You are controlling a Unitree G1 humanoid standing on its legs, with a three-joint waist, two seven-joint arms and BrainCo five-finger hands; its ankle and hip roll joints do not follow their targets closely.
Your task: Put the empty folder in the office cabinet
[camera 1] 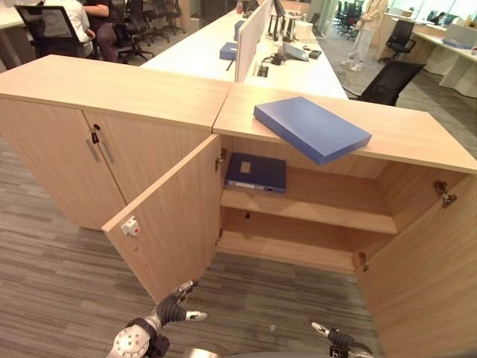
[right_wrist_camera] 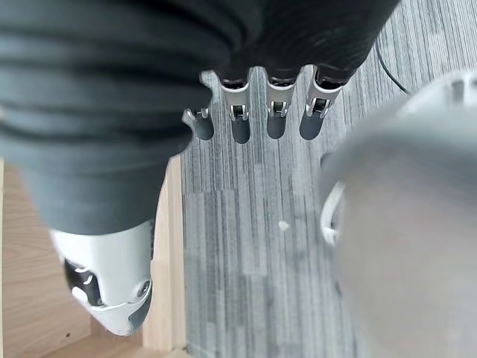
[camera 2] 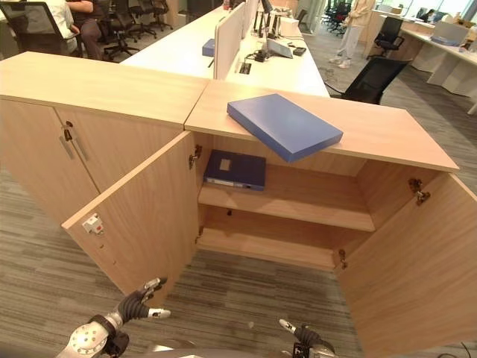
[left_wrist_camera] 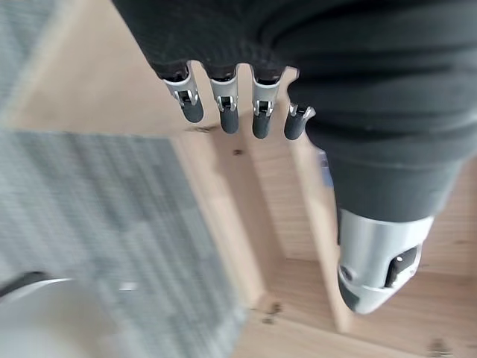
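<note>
Office carpet (camera 1: 52,261) of grey stripes runs under a low wooden cabinet (camera 1: 387,134) whose two doors stand swung wide. Both hands hang low over that carpet, well short of the cabinet, and neither holds anything. The left hand (camera 1: 173,307) shows at the bottom of the eye views, just in front of the lower edge of the left door (camera 1: 168,224); its fingers (left_wrist_camera: 223,112) reach out straight and loose in its wrist view, with the open cabinet past them. The right hand (camera 1: 333,337) sits at the bottom edge, in front of the right door (camera 1: 425,261); its fingers (right_wrist_camera: 240,123) are likewise straight and relaxed, with carpet beyond them.

Far ahead of both hands, between them and up on the cabinet's top, lies the blue folder (camera 1: 311,128), flat and turned at an angle, one corner jutting over the front edge above the opening. Below it, on the upper shelf (camera 1: 320,205) toward the left-hand side, a darker blue binder (camera 1: 256,172) lies flat. A closed twin cabinet (camera 1: 97,142) adjoins beyond the left hand. Behind the cabinets stretch long white desks (camera 1: 201,48), black chairs (camera 1: 387,80), seated people at far left and a person (camera 1: 367,30) standing at far right.
</note>
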